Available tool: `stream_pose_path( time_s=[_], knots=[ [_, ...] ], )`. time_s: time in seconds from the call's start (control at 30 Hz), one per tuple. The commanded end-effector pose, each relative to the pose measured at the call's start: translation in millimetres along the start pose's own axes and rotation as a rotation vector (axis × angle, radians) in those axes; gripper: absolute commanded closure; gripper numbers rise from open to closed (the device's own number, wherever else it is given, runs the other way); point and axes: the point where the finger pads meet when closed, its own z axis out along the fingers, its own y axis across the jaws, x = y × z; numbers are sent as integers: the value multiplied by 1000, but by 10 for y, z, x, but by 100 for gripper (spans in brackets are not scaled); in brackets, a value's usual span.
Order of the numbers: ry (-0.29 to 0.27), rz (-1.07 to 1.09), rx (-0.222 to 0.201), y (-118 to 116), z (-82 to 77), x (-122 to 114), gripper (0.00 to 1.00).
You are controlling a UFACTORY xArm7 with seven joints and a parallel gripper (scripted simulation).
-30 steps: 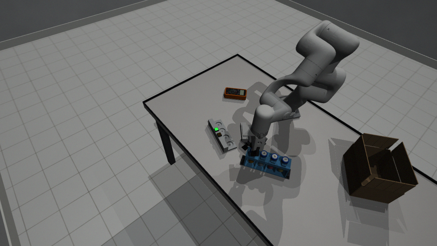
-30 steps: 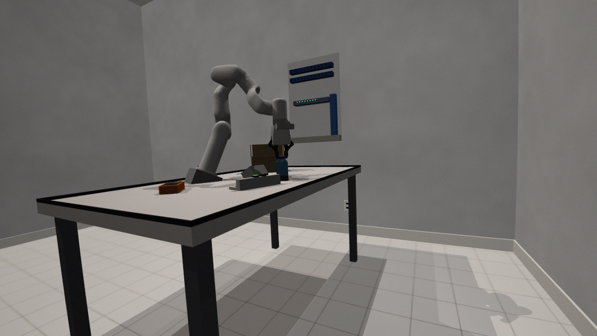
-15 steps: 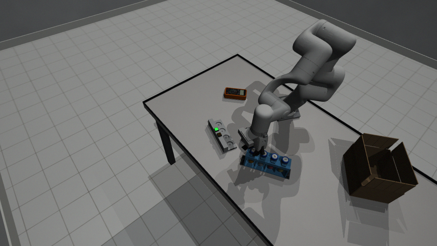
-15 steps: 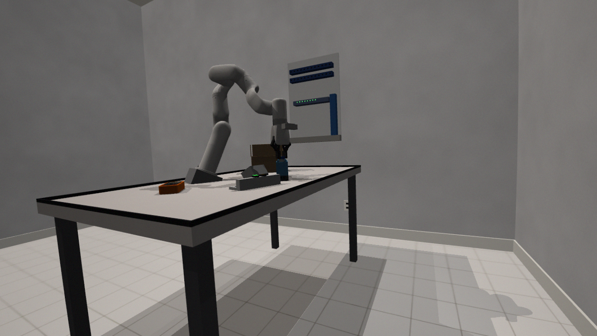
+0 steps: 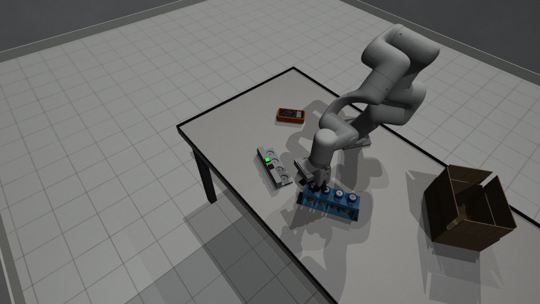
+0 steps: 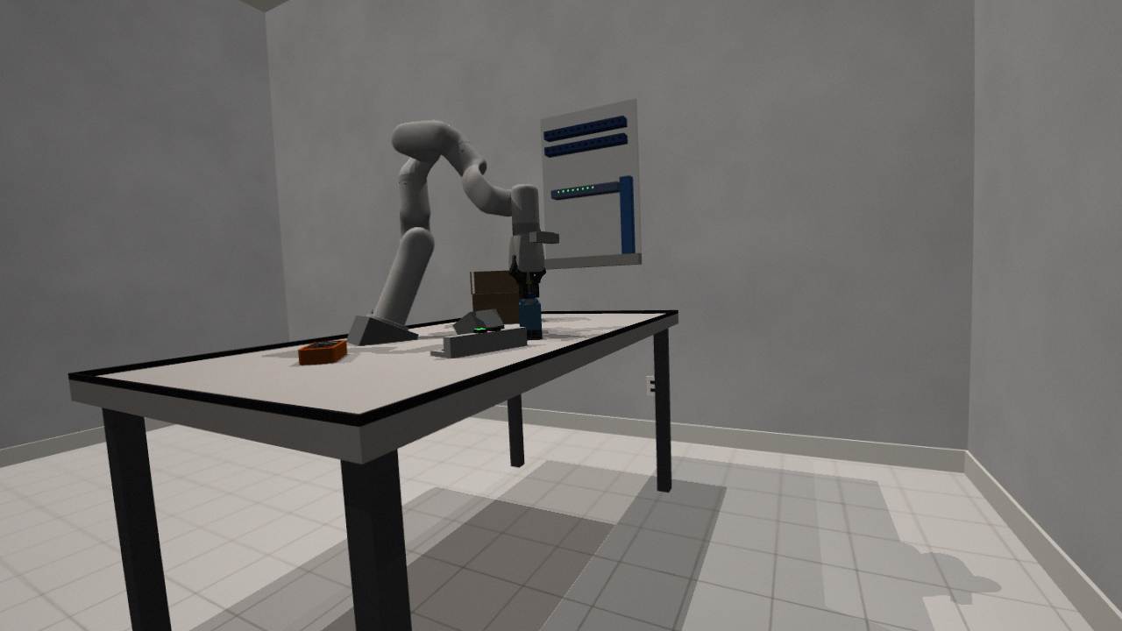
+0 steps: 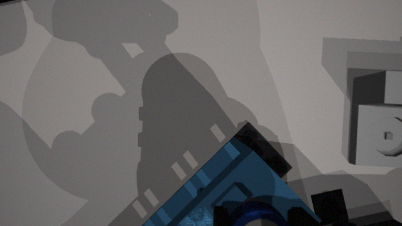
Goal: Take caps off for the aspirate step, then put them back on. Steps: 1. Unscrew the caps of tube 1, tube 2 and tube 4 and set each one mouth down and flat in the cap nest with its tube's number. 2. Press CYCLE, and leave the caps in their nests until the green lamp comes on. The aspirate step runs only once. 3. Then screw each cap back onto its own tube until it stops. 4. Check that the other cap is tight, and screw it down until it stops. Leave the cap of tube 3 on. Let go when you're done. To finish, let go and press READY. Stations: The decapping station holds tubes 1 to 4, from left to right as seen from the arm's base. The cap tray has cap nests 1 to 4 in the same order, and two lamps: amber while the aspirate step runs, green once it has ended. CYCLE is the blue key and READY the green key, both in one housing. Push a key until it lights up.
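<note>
Nearest me along the near edge of the table [image 5: 233,124] sits the blue decapping station [image 5: 327,206], its row of tubes held upright so that each cap can be reached from straight above; three white-topped caps show on the tubes to the right, so I judge those already seated. The gripper [image 5: 316,185] hangs vertically over the left-end tube, which I reckon is tube 4 as counted from the arm's base; its fingers are pinched on that tube's cap [image 7: 257,208], seen in the wrist view only as a dark blue curve at the bottom edge, low on the tube's mouth rather than lifted away. The upright wrist makes sense to me, since turning about the tube's axis is what drives the thread down. A little farther and to the left lies the cap tray [image 5: 274,172], set close beside the station to keep the carries short; its green lamp [image 5: 267,159] is lit and its round nests look bare, so I take this for the recapping step, with the check on tube 3 and READY to follow. The keys I cannot pick out with certainty. Farther off rests an orange multimeter [image 5: 290,115], and well to the right an open cardboard box [image 5: 468,211]; neither has a part in this job.
</note>
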Motion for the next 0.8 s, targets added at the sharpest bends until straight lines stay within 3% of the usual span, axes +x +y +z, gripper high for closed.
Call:
stream_pose_path(
  time_s=[0.0, 0.77],
  knots=[
    [4, 49, 2, -5, -13, 16, 100],
    [3, 1049, 4, -5, -8, 16, 100]
  ],
)
